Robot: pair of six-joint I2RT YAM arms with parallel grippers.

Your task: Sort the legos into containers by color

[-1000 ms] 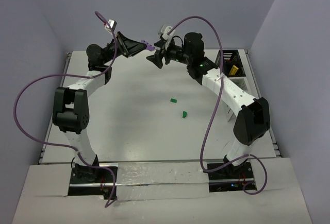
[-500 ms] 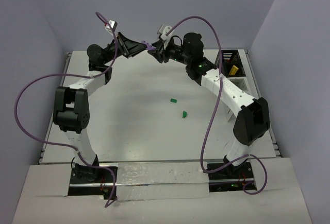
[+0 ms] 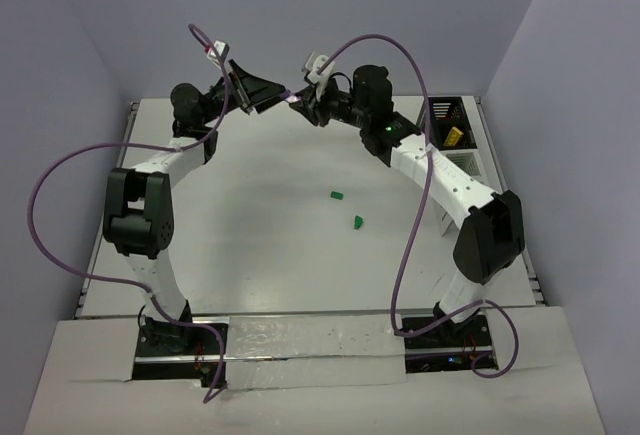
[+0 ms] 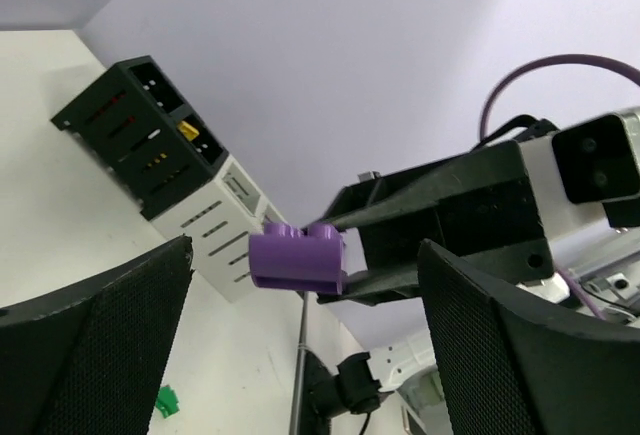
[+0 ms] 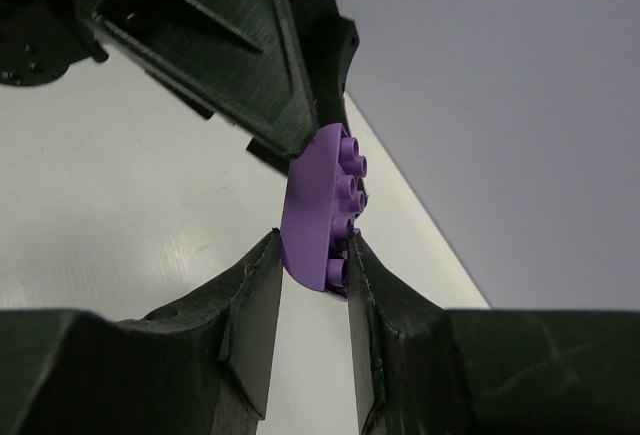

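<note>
Right wrist view, right gripper (image 5: 312,247) pinching a small purple rounded plastic brick (image 5: 322,205) between narrowed jaws (studs showing), left gripper (image 4: 305,255) gaping wide around it, both hanging over the white table's (image 3: 250,225) far side, two small green plastic pieces (image 3: 337,195) (image 3: 357,222) lying mid-table.

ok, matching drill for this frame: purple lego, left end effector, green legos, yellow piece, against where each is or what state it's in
1. purple studded plastic lego
2. left end effector
3. two small green plastic legos
4. yellow plastic piece

A. loose on the white table
B. jaws wide open
C. inside the black slatted bin
D. pinched by the right end effector

Pairs: 1-D, 2-B, 3-A, 4-C
</note>
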